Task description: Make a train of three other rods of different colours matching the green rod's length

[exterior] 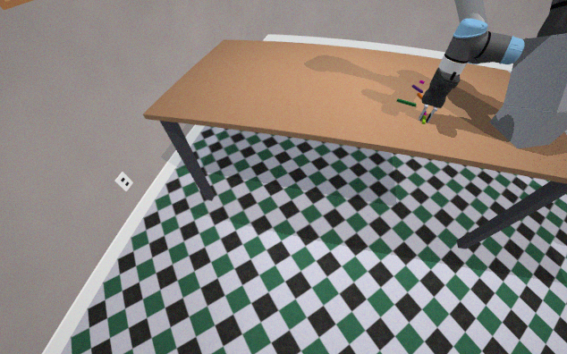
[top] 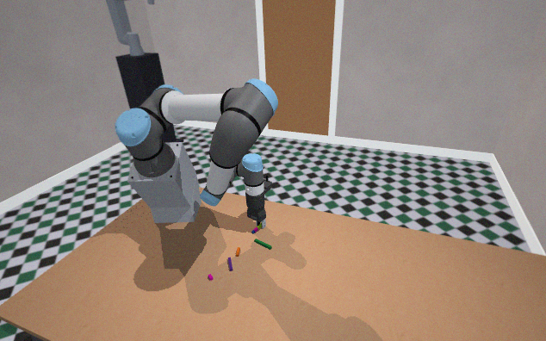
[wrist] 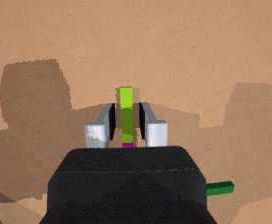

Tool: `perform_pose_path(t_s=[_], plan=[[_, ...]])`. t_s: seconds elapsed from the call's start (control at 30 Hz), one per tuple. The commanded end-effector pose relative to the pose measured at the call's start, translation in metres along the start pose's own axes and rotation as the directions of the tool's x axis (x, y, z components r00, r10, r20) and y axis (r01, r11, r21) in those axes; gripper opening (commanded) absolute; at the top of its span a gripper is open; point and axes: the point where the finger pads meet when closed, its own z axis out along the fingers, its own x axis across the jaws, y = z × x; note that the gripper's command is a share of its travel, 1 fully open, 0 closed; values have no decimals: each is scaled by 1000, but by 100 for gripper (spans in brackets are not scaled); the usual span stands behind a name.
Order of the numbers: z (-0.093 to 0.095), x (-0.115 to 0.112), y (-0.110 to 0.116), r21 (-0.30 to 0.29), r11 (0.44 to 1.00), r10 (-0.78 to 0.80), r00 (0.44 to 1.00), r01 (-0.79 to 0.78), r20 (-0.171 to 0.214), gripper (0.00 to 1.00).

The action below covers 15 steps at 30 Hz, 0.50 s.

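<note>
My gripper (top: 261, 224) (exterior: 426, 118) (wrist: 127, 114) is open, low at the table, with a finger on each side of the lime rod and a gap to each in the wrist view. The lime rod (top: 259, 226) (exterior: 424, 121) (wrist: 126, 97) lies lengthwise between the fingers. A magenta rod (top: 256, 230) (wrist: 127, 145) adjoins its near end, in line with it. A blue rod (top: 253, 232) shows at the magenta rod's other end; the wrist view hides it. Small gaps cannot be judged. The green rod (top: 263, 244) (exterior: 406, 103) (wrist: 220, 188) lies apart.
An orange rod (top: 238, 251) (exterior: 419, 96), a purple rod (top: 230, 263) (exterior: 417, 88) and a second magenta rod (top: 210, 277) (exterior: 421, 82) lie separately on the wooden table (top: 400, 280) (exterior: 259, 89). The arm's shadows cross the table around them.
</note>
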Motion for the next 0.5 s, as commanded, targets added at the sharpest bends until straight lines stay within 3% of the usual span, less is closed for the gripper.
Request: perform_pose_path(t_s=[0.0, 0.27, 0.47], plan=[[-1, 0, 0, 0, 1000, 0, 1000, 0, -1, 54], [-9, 0, 0, 0, 1000, 0, 1000, 0, -1, 54], [-31, 0, 0, 0, 1000, 0, 1000, 0, -1, 54]])
